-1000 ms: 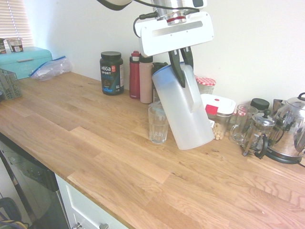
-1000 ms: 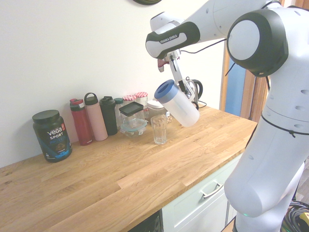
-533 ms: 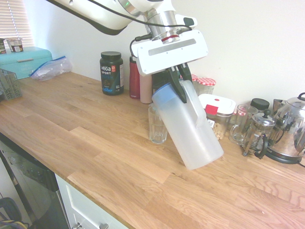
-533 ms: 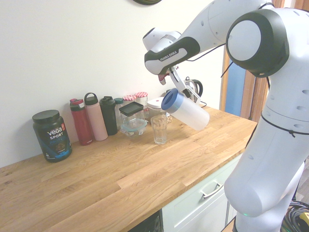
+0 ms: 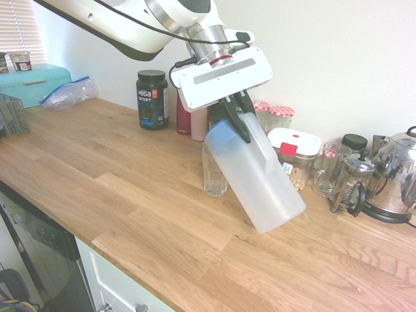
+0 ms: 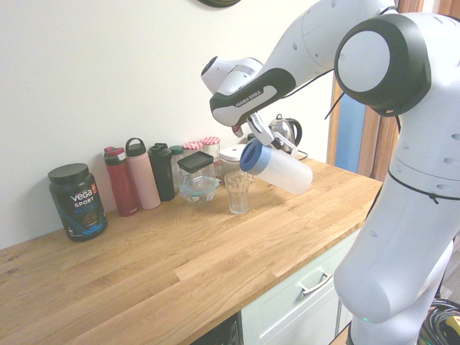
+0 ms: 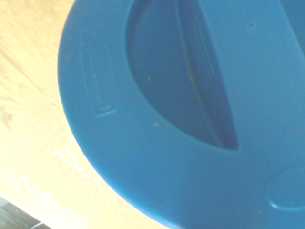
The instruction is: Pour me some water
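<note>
Kitchen setup here: a long wooden bench [image 5: 130, 195] made of oak-coloured planks runs along a plain white wall [image 5: 338, 52], with white cupboard fronts [image 6: 302, 302] under the front edge. There's a window blind [image 5: 19, 26] in the far corner in the first exterior view, with a turquoise bread box [image 5: 36, 81] and a clear plastic bag [image 5: 68, 93] below it.

The white robot arm [image 6: 374, 65] reaches over the bench with its gripper [image 5: 239, 122] angled downward, and the fingers are clamped on the handle of a frosted plastic pitcher [image 5: 257, 179] with a blue lid [image 5: 218, 133]. The pitcher is held up off the bench and tipped well over. Its long axis runs on a steep slant, lid end higher and pointing toward the drinking glass [image 5: 214, 170], base end swung out toward the kettle side. The lid rim sits right by the top of the glass, looks about touching in the first exterior view, but can't say for sure. In the wrist view the blue lid [image 7: 181, 109] fills nearly everything, with bench wood along one side.

The glass stands upright on the bench. Along the wall behind it: a black protein tub [image 5: 152, 99], a red bottle [image 6: 121, 181], a pink bottle [image 6: 142, 175], a dark bottle [image 6: 162, 172], jars with checked lids [image 5: 281, 115], a white-lidded container [image 5: 296, 144], a French press [image 5: 351, 182] and a shiny kettle [image 5: 395, 175].
</note>
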